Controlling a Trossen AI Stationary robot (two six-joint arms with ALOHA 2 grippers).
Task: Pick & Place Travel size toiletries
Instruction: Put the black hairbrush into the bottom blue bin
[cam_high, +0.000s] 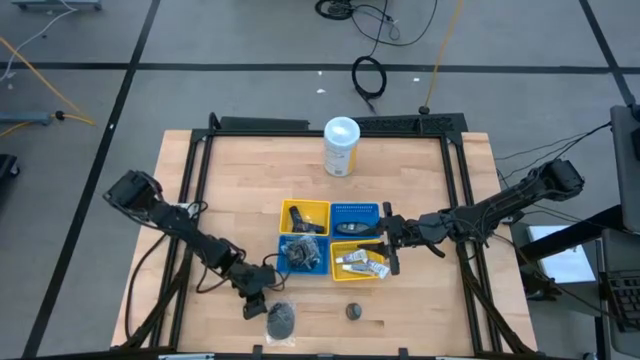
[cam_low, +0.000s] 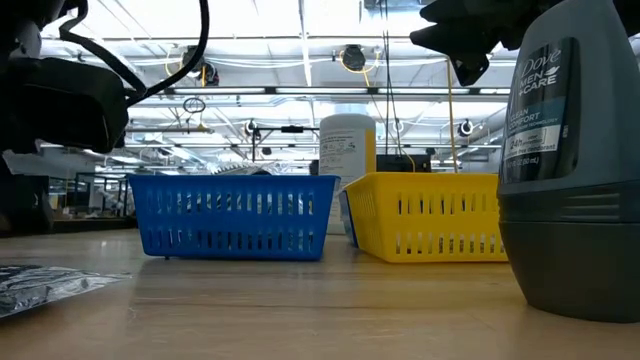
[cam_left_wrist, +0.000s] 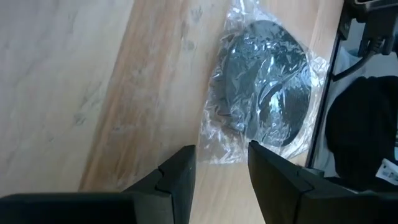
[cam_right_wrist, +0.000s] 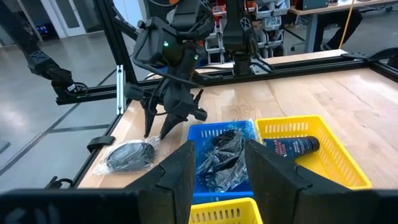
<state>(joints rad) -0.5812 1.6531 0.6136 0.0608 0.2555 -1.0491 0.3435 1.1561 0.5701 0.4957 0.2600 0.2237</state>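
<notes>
A dark grey oval pad in a clear bag (cam_high: 281, 318) lies on the wood near the table's front edge; it also shows in the left wrist view (cam_left_wrist: 267, 93). My left gripper (cam_high: 256, 300) hangs open and empty just left of it, its fingers (cam_left_wrist: 180, 174) short of the bag's edge. My right gripper (cam_high: 386, 246) is open and empty over the near yellow tray (cam_high: 372, 274), which holds white tubes (cam_high: 358, 262). A bagged puff (cam_right_wrist: 221, 155) lies in the near blue tray (cam_high: 303, 253). A dark tube (cam_right_wrist: 292, 147) lies in the far yellow tray (cam_high: 304, 217).
A tall white canister (cam_high: 342, 145) stands at the table's far middle. A small dark Dove roll-on (cam_high: 352, 311) stands near the front edge, large in the low view (cam_low: 565, 150). The far blue tray (cam_high: 355, 215) sits beside the others. Bare wood lies left and right of the trays.
</notes>
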